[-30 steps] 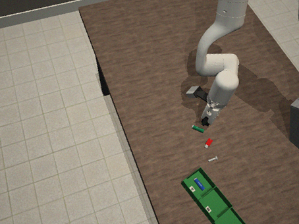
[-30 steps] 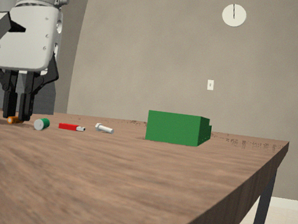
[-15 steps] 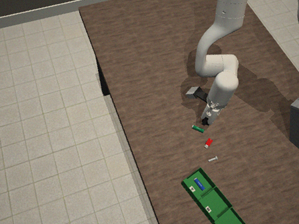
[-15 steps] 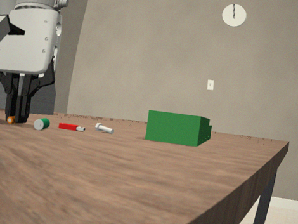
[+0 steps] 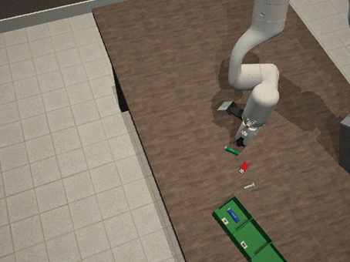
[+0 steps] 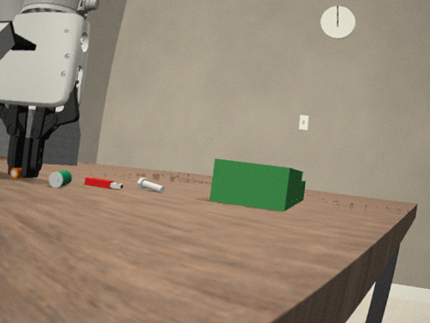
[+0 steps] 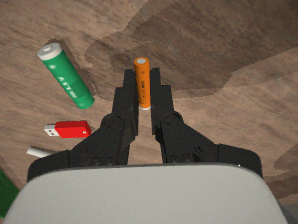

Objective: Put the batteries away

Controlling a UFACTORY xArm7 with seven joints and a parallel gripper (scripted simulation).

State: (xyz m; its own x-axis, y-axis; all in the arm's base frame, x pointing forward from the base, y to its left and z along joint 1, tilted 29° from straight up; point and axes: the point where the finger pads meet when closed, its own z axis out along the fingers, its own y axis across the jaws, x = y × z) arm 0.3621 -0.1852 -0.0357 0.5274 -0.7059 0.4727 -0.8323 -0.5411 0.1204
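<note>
My gripper point(image 5: 240, 143) point(image 6: 23, 172) point(image 7: 143, 83) is low at the table, shut on the orange battery point(image 6: 15, 173) point(image 7: 143, 92), with a fingertip against each side of it. The gripper hides this battery in the top view. A green battery point(image 5: 232, 150) point(image 6: 60, 179) point(image 7: 67, 77) with a pale end lies on the table close beside the gripper. A blue battery point(image 5: 233, 215) lies in the end compartment of the green bin row point(image 5: 233, 238) point(image 6: 250, 184) point(image 7: 6, 195), the one nearest the gripper. Each compartment has a small label, too blurred to read.
A red USB stick point(image 5: 244, 166) point(image 6: 99, 182) point(image 7: 73, 129) lies on the wooden table point(image 5: 181, 128) point(image 6: 160, 252) beyond the green battery. A pale bolt point(image 5: 249, 186) point(image 6: 150, 185) point(image 7: 39, 151) lies between the stick and the bins. The bins stand near one table edge.
</note>
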